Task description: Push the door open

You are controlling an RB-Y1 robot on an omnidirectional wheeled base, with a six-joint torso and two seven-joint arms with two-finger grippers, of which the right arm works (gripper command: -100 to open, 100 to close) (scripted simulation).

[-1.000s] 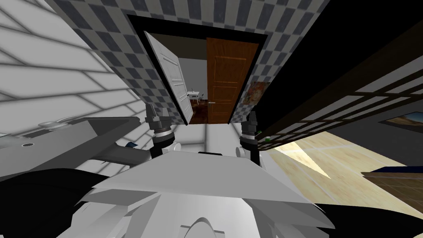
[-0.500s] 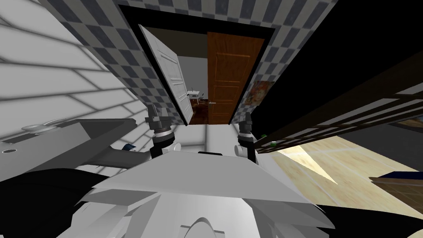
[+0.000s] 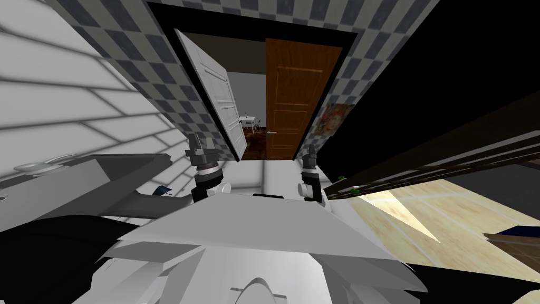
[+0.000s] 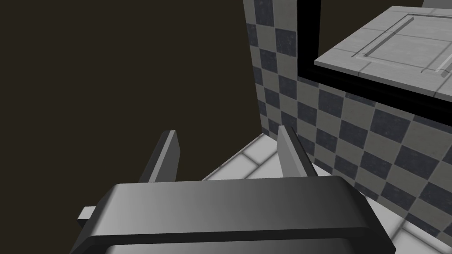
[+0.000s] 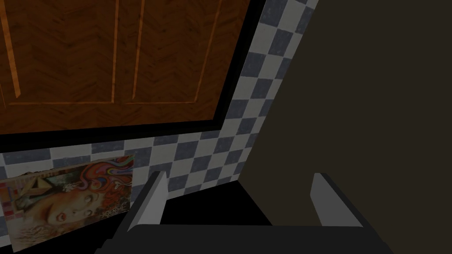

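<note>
left tool (image 3: 200, 139) and right tool (image 3: 311, 150) both sit fingers-apart and empty still well back from the door frame (image 3: 253, 29), and the white door (image 3: 219, 100) is swung wide open at the frame's left side, so I'd bet a push skids off its edge or clips the brown door (image 3: 292, 95).

We count two doors in one black frame (image 3: 253, 27): one white door (image 3: 219, 100), one brown door (image 3: 295, 95). One handle (image 3: 271, 133) on the brown one. One colourful picture (image 5: 66, 200). One small table (image 3: 247, 121) beyond. Two grippers, left gripper (image 4: 227, 132) and right gripper (image 5: 239, 175), with two fingers (image 4: 287, 150) each, four altogether.
</note>
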